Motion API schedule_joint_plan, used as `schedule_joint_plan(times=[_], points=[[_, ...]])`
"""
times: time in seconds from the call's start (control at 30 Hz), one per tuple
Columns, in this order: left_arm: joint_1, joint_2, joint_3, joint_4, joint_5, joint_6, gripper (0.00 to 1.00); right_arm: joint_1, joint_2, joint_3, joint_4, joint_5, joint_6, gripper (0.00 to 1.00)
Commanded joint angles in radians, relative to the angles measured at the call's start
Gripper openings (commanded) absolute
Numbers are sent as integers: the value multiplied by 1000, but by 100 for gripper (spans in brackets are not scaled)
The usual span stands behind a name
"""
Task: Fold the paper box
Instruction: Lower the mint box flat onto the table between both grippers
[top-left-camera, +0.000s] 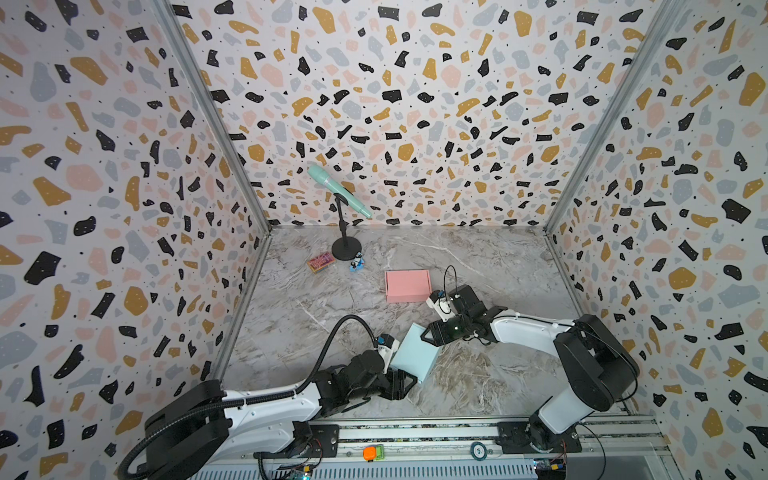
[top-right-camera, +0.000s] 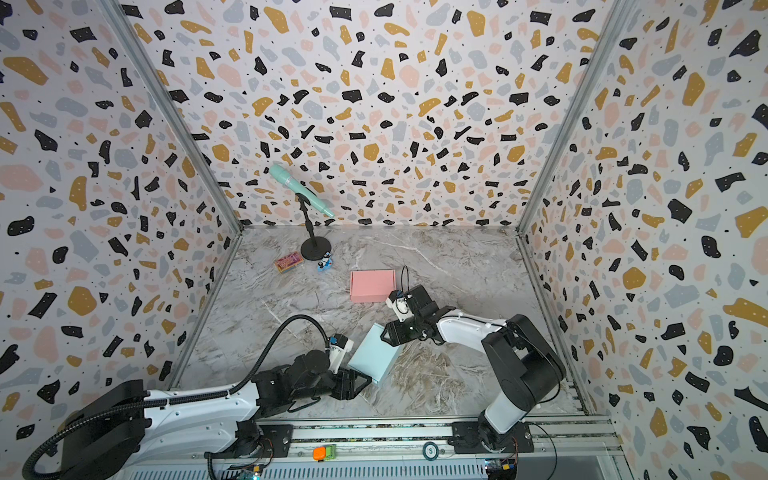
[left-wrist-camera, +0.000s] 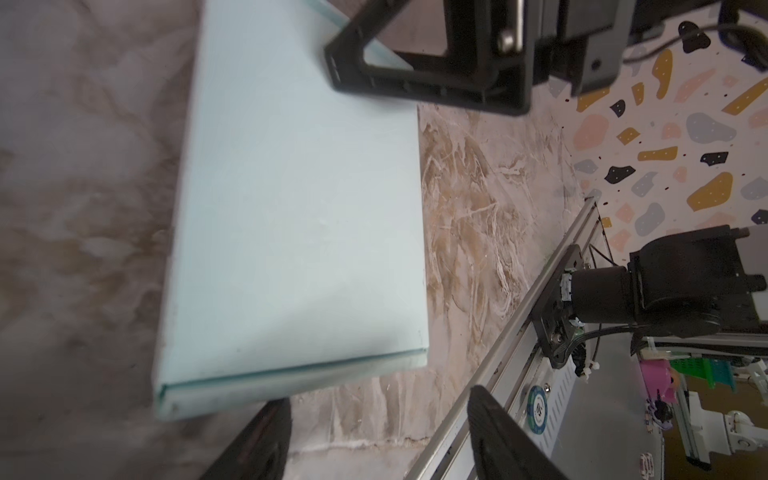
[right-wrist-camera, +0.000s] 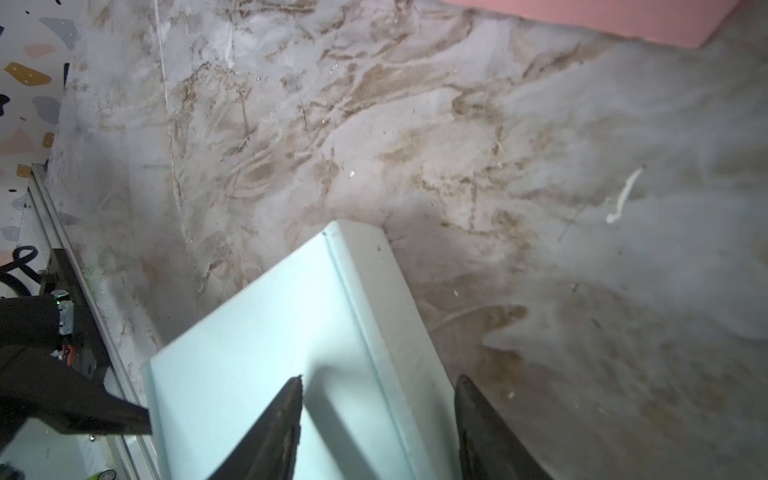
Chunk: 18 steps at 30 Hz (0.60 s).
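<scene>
Blue box (top-left-camera: 415, 353) is found flat on the table (top-left-camera: 498, 257), front-centre, btwn both claws. Its long axis is aimed from the left gripper (left-wrist-camera: 380, 415) toward the right gripper (right-wrist-camera: 380, 378). The left gripper is held open just short of the near end, nothing gripped. The right gripper is spread too, set astride the far long edge w/o clamping. Lid is seen shut, seam crisp, panels smooth. Pink box (top-left-camera: 407, 286) is left well behind.

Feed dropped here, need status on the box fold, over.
Left claw open, at blue box's near corner. Right claw open, astride its far edge. Box lies closed. Pink box behind, apart.
</scene>
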<state>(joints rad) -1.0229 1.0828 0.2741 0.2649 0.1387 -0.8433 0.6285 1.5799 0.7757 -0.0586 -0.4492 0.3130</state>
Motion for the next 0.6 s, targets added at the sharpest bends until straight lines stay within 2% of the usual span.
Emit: schedule_joint_plan(times=[0.0, 0.33, 0.57], points=[[45, -6, -6, 38, 32, 43, 68, 0, -76, -39, 1, 3, 32, 59], [166, 71, 43, 29, 104, 135, 67, 1, -183, -163, 37, -5, 99, 59], [217, 111, 81, 15, 129, 187, 67, 5, -232, -213, 60, -14, 142, 59]])
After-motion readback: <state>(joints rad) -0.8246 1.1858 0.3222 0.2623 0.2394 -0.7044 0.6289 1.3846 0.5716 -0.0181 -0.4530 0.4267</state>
